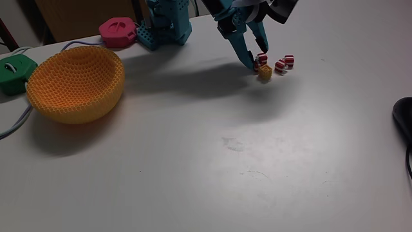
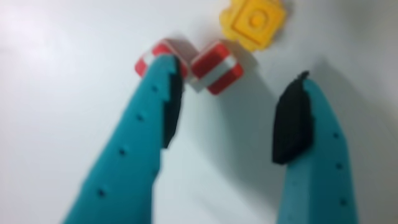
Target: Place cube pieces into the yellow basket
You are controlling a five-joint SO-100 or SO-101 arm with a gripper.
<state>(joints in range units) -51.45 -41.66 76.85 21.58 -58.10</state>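
A teal robot hand (image 1: 255, 62) hangs low over a white bench (image 1: 212, 161), fingers spread apart and gripping nothing. In the wrist view, two red-and-white striped cubes (image 2: 216, 66) lie touching at 12 o'clock between the fingertips, and a yellow cube (image 2: 254, 22) sits just beyond at 1 o'clock. In the fixed view, the yellow basket (image 1: 74, 84) sits well apart at 9 o'clock from the hand.

fixed: high oblique, wide | wrist: close, straight down (blurred) | shared: cube pieces (image 1: 264, 72) (image 2: 254, 22)
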